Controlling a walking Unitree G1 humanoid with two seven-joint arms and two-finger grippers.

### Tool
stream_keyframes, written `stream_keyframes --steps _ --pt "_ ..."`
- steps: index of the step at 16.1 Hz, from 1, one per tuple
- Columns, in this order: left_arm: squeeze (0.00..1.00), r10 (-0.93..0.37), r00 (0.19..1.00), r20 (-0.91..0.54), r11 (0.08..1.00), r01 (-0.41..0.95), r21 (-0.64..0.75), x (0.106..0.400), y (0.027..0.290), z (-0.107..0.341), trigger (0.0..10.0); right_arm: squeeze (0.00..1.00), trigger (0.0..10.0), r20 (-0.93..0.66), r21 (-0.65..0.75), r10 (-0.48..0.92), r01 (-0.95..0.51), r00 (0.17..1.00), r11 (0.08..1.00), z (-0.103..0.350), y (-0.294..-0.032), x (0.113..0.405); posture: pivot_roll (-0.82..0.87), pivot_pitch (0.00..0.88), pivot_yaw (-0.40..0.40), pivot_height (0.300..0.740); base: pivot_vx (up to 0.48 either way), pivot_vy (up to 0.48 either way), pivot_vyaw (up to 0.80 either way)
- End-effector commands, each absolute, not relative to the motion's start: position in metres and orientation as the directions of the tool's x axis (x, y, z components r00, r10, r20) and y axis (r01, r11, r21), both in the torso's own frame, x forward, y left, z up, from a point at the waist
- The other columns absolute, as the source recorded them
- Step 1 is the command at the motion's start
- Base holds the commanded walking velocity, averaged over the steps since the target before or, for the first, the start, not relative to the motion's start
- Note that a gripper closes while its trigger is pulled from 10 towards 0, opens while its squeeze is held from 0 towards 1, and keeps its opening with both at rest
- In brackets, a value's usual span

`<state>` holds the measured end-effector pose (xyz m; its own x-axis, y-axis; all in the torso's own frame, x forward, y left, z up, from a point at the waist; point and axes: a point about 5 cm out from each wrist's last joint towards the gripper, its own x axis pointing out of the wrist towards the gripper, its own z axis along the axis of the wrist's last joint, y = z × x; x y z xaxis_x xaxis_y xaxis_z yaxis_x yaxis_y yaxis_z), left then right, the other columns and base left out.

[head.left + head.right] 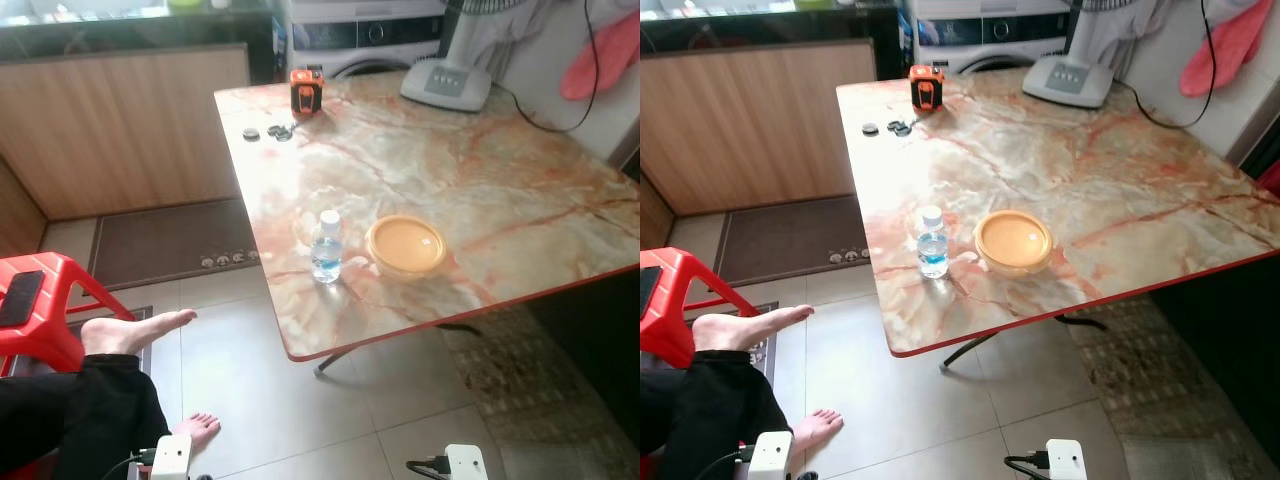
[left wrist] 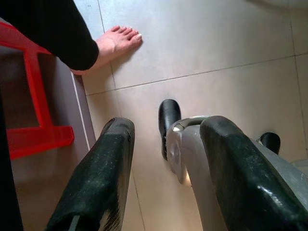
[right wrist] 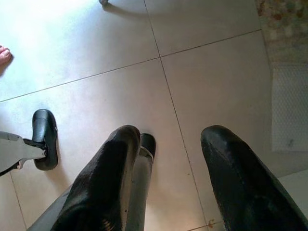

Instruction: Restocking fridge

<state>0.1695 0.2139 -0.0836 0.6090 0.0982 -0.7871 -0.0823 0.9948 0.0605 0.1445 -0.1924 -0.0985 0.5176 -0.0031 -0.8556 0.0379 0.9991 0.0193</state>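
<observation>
A small clear water bottle (image 1: pixel 326 246) with a white cap stands near the front left corner of the marble-patterned table (image 1: pixel 480 170). Just to its right sits a round orange lidded container (image 1: pixel 405 245). Both arms hang low beside my body. My left gripper (image 2: pixel 166 144) is open over the tiled floor, with nothing between its fingers. Over the tiles too, my right gripper (image 3: pixel 166 144) is open and holds nothing.
A person sits at the left on a red stool (image 1: pixel 40 310), bare feet (image 1: pixel 135 330) out over the floor. On the table's far end stand an orange tape measure (image 1: pixel 306 90), small dark items (image 1: pixel 268 132) and a fan base (image 1: pixel 447 82). A washing machine (image 1: pixel 365 35) stands behind.
</observation>
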Motion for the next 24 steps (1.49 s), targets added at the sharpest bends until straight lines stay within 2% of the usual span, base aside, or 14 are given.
stream_keyframes --steps 1,3,4,9,11,16,21,24 --pt "0.00 0.125 0.615 -0.779 0.992 -0.102 0.078 0.167 0.216 -0.084 10.0 0.00 10.0 -0.860 0.021 -0.009 0.053 0.510 0.998 -0.099 -0.194 0.142 -0.03 0.090 -0.060 0.740 0.000 0.000 0.00" --pt "0.00 0.156 0.644 -0.749 0.988 -0.116 0.106 0.169 0.218 -0.081 10.0 0.00 10.0 -0.859 0.021 -0.009 0.053 0.511 0.998 -0.099 -0.194 0.142 -0.03 0.095 -0.059 0.740 0.000 0.000 0.00" --pt "0.00 0.222 0.699 -0.680 0.975 -0.157 0.158 0.172 0.221 -0.076 10.0 0.00 10.0 -0.859 0.020 -0.011 0.055 0.511 0.998 -0.099 -0.194 0.142 -0.03 0.098 -0.060 0.740 0.000 0.000 0.00" --pt "0.00 0.293 0.777 -0.557 0.956 -0.218 0.198 0.176 0.222 -0.066 10.0 0.00 10.0 -0.860 0.019 -0.008 0.049 0.511 0.999 -0.099 -0.195 0.142 -0.02 0.101 -0.061 0.740 0.000 0.000 0.00" --pt "0.00 0.328 0.903 -0.279 0.938 -0.276 0.207 0.207 0.239 -0.019 10.0 0.00 10.0 -0.860 0.016 -0.008 0.044 0.510 0.999 -0.099 -0.196 0.143 -0.01 0.102 -0.066 0.740 0.000 0.000 0.00" --pt "0.00 0.316 0.948 -0.024 0.916 -0.299 0.267 0.215 0.236 0.024 10.0 0.00 10.0 -0.860 0.010 -0.005 0.027 0.510 1.000 -0.098 -0.197 0.144 -0.01 0.099 -0.072 0.740 0.000 0.000 0.00" --pt "0.00 0.261 0.938 0.227 0.892 -0.325 0.315 0.216 0.225 0.085 10.0 0.00 10.0 -0.861 0.003 -0.005 0.016 0.508 1.000 -0.097 -0.200 0.145 0.00 0.102 -0.084 0.740 0.000 0.000 0.00" --pt "0.00 0.231 0.926 0.298 0.894 -0.323 0.311 0.221 0.217 0.112 10.0 0.00 10.0 -0.862 0.004 -0.002 0.010 0.508 1.000 -0.097 -0.200 0.145 -0.01 0.103 -0.086 0.740 0.000 0.000 0.00"
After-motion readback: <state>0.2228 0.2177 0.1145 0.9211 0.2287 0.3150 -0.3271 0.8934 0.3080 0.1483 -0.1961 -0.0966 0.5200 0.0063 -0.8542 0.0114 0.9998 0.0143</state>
